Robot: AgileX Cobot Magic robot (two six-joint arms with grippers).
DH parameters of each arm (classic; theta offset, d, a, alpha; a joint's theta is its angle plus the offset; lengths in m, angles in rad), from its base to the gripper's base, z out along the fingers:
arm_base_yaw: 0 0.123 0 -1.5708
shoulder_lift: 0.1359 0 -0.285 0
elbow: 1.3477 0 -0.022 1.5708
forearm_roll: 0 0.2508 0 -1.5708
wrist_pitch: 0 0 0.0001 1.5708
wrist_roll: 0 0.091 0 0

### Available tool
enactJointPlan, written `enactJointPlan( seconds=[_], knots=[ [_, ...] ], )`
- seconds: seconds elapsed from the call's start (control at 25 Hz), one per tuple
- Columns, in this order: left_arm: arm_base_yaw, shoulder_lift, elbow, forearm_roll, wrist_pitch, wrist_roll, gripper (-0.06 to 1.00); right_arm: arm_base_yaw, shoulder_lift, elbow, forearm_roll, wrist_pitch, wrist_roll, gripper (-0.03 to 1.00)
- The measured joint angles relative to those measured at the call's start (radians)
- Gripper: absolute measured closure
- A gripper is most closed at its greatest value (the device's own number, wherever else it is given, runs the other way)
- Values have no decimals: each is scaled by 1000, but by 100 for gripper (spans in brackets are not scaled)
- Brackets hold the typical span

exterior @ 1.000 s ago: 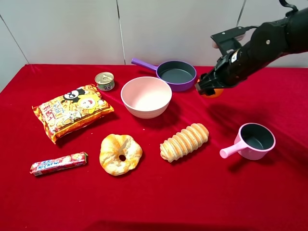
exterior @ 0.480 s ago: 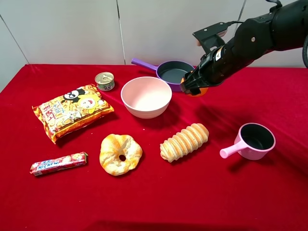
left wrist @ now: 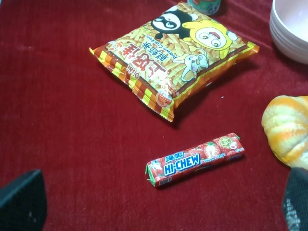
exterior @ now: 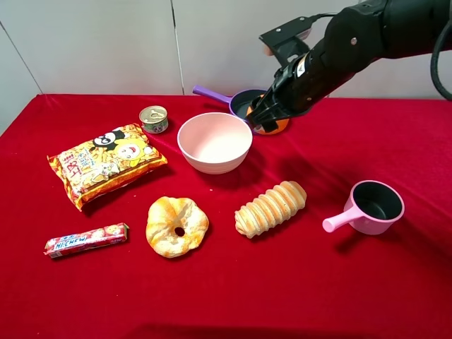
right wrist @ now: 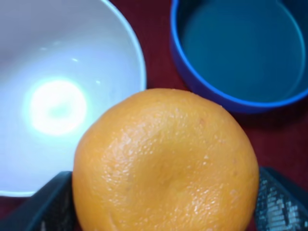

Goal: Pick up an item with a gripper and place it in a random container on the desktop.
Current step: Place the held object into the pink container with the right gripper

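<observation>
My right gripper [exterior: 267,120] is shut on the orange mandarin [exterior: 272,127] and holds it in the air, just right of the pale pink bowl [exterior: 215,142] and in front of the purple pan [exterior: 258,105]. In the right wrist view the mandarin [right wrist: 166,161] fills the middle between the dark fingers [right wrist: 48,207], with the bowl [right wrist: 57,103] and the pan [right wrist: 240,53] above it. The bowl is empty. My left gripper [left wrist: 154,204] is open and empty above the cloth near the candy stick; only its finger tips [left wrist: 21,199] show.
On the red cloth lie a snack bag [exterior: 104,163], a small tin can [exterior: 153,119], a HI-CHEW candy stick [exterior: 86,239], a ring-shaped bread [exterior: 176,225], a ridged bread roll [exterior: 270,207] and a small pink handled pot [exterior: 373,206].
My right gripper has carried the mandarin to the left and slightly up, from right of the purple pan to just beside the pink bowl. Nothing else moved.
</observation>
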Motion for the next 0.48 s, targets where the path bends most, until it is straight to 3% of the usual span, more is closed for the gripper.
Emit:
enactJointPlan(
  seconds=[0.48],
  knots=[
    [0,0,0,0,0,0,-3,93,121,-156,-4,32,-31,43]
  ],
)
